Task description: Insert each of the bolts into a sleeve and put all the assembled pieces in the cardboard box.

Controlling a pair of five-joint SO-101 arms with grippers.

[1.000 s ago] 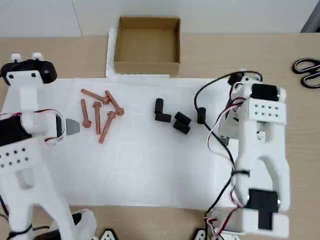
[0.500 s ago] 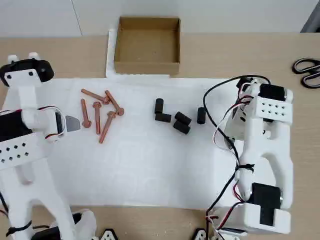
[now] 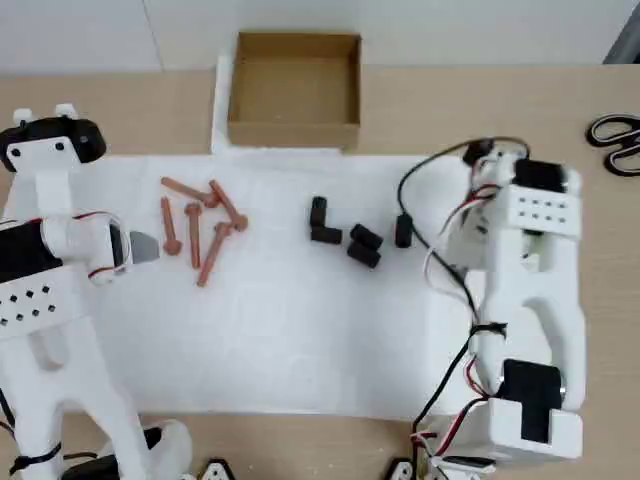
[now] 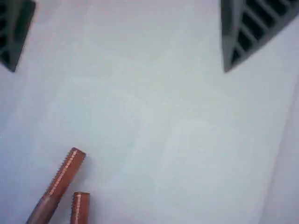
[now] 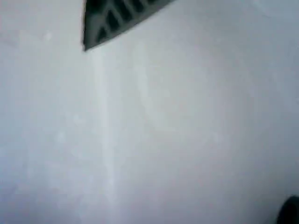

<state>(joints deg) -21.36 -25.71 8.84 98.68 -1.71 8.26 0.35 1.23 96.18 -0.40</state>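
white left arm (image 3: pixel 45 300), white right arm (image 3: pixel 530 280), black motors (image 3: pixel 530 400), red-black-white cables (image 3: pixel 441 272), rows of screw holes (image 3: pixel 541 209)

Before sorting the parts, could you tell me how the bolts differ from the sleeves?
The bolts are copper-red, long and thin; the sleeves are black, short and stubby. The bolts cluster at the high view's left; the sleeves lie near its middle. Both lie loose on the white sheet, none joined.

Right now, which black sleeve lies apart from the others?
The lone sleeve, farthest from the bolts; the other four sleeves huddle together in a cluster.
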